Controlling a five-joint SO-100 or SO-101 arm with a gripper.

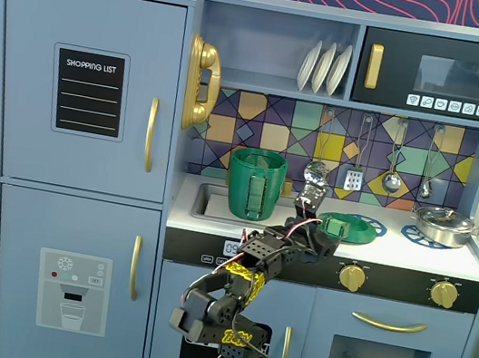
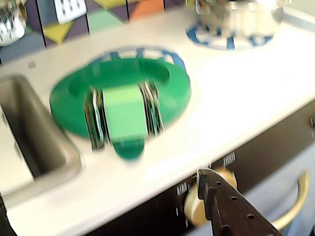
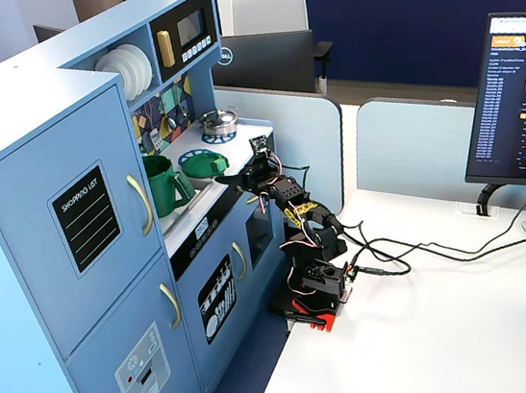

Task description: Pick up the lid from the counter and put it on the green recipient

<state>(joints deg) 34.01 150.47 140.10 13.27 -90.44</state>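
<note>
Your lid (image 2: 123, 93) lies flat on the counter (image 2: 236, 93), on top of the nearer blue burner ring (image 2: 142, 51), just beside the sink (image 2: 34, 132); in a fixed view the green recipient (image 1: 255, 183) stands in that sink, near the lid but apart from it. The gripper (image 1: 327, 233) reaches toward the lid's front edge; whether it is wide, narrow or already closed on anything you cannot tell from these pictures.

What could go wrong, as a judgement: the lid is thin and flat, so a low approach may push it across the smooth counter instead of catching it; it could slide off the ring toward the silver pan (image 1: 442, 224), or tip into the sink; a pinch on the rim alone may let it swing or drop on the lift; the recipient is tall, so too low a carry may knock it over.

Hard to make out: the wrist view is blurred, and one dark finger (image 2: 231, 206) shows at its lower right and only the tip of the other at its bottom-left corner; the raised middle of the lid reads as a pale green block between silvery stripes, its shape unclear; in the far fixed view the lid (image 3: 204, 165) is too small to judge contact.
</note>
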